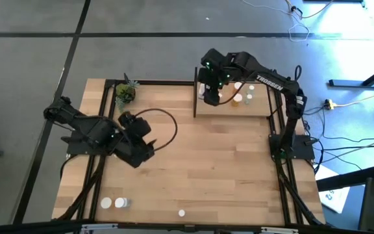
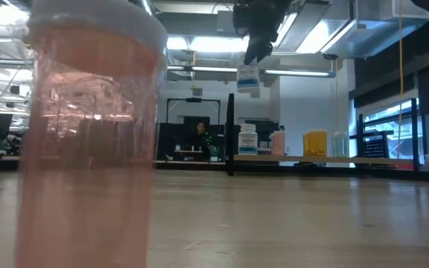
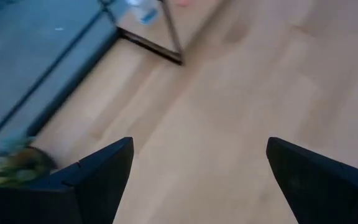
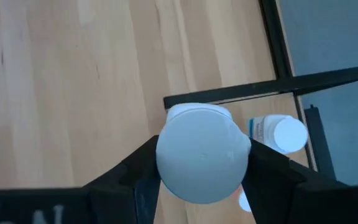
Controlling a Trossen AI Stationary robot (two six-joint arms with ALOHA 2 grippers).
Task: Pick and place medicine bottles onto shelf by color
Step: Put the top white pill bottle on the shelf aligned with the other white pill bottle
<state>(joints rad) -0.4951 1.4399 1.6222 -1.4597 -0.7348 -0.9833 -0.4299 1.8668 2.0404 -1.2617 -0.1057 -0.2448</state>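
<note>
R gripper (image 1: 211, 95) is up over the shelf (image 1: 255, 110), at the shelf's left end near the black post, by the far right corner of the table (image 1: 226, 169). Its fingers are part closed round a white bottle (image 4: 202, 160). In the wrist view you see the white base pinched between both fingers, and from table level the bottle (image 2: 248, 77) hangs label-out, upside down, well above the board.

Straight below and slightly right of it on the shelf stands another white bottle (image 2: 248, 138), then a pinkish one (image 2: 278, 142), a yellow-orange one (image 2: 316, 143) and a pale one (image 2: 338, 143), all in a row toward the shelf's right end. So the held bottle's long axis is vertical, cap down, and the drop is pretty much straight down. I'd guess it goes beside the white one, at the left end, w/ care not to clip that neighbour.

L gripper (image 1: 138, 151) is over the table's left half, fingers spread wide, nothing in them, just bare wood ahead. Far from the shelf; R arm is clearly the nearer.

Still to go: two whitish bottles (image 1: 113, 203) near the front left corner, one more (image 1: 182, 212) at the front edge, mid-way. A pink bottle (image 2: 88, 134) sits right against the low camera.
</note>
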